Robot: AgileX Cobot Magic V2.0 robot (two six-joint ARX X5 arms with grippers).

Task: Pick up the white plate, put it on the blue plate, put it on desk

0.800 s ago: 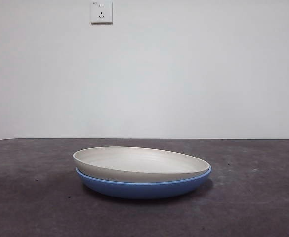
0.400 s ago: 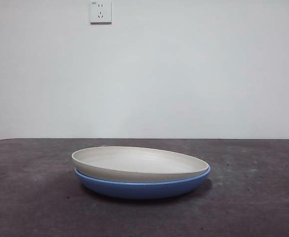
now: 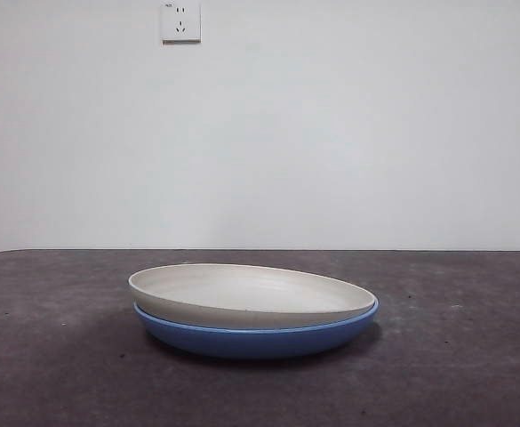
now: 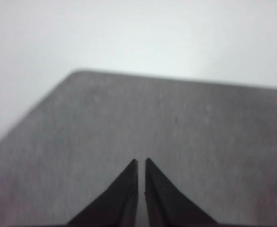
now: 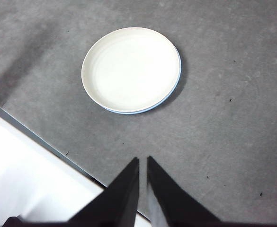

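The white plate (image 3: pixel 251 294) has settled slightly askew in the blue plate (image 3: pixel 258 336) on the desk (image 3: pixel 455 374), stacking done; both claws, left claw (image 4: pixel 141 163) and right claw (image 5: pixel 142 161), pinched together, wait clear.

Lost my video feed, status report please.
Left gripper shut, over bare desk. Right gripper shut, high above plates. White plate resting tilted on blue plate. Nothing in the way.

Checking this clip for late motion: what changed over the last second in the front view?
Almost nothing. The white plate and blue plate sit marginally further left than a second ago, possibly just camera shake. The white plate stays stacked on the blue one on the desk, no gripper near.
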